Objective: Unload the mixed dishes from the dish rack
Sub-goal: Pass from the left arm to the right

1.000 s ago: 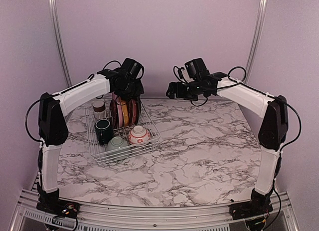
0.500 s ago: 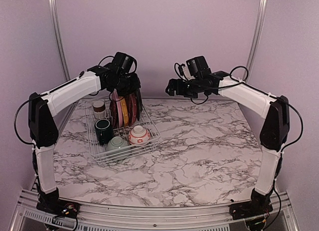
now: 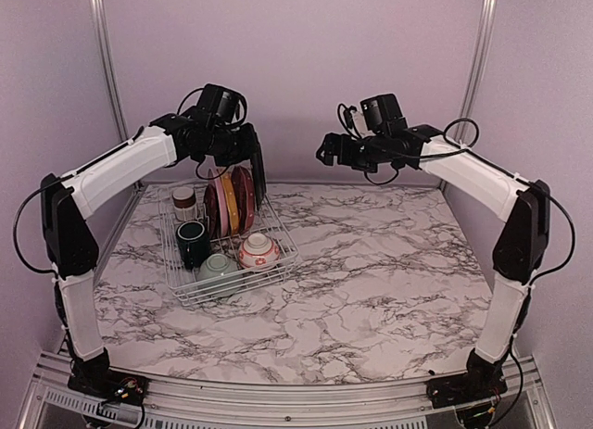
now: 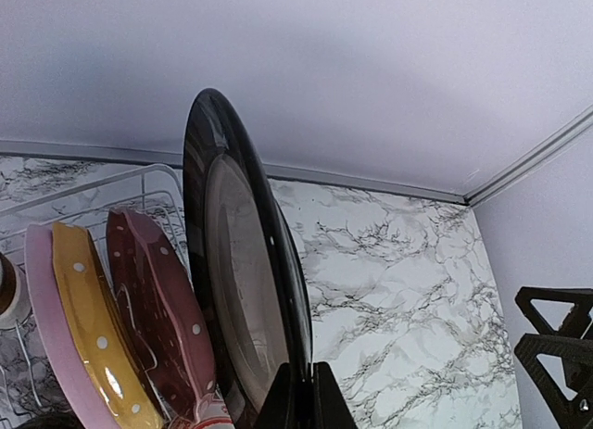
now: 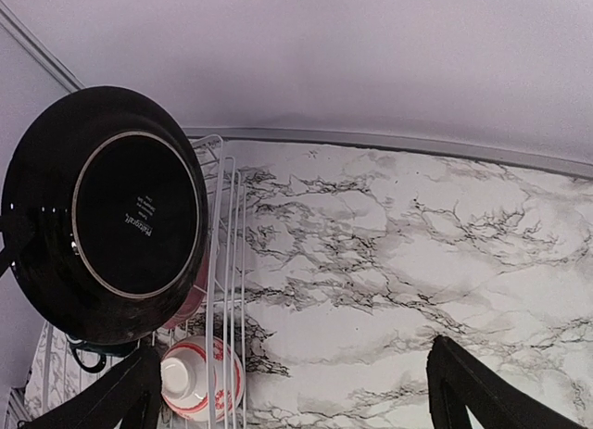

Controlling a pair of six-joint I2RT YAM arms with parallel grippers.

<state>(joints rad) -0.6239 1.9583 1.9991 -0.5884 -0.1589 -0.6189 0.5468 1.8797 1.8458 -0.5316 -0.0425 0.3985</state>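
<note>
Black plate (image 5: 130,216) stands on edge, raised above white wire dish rack (image 3: 285,236), w/ dotted dk-red plate (image 4: 162,309), yellow plate (image 4: 88,318) & pink plate (image 4: 42,327) upright in dividers, white-brown cup (image 3: 184,203) & dk-green mug (image 3: 193,242) at left, pale green bowl (image 3: 220,268) & upside-down floral bowl (image 3: 258,251) along near side.

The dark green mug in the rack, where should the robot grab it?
Probably around its base, from straight above. The dark green mug stands upside down in the dish rack, base up, so no finger can slip inside; the pale green bowl crowds its side.
</note>
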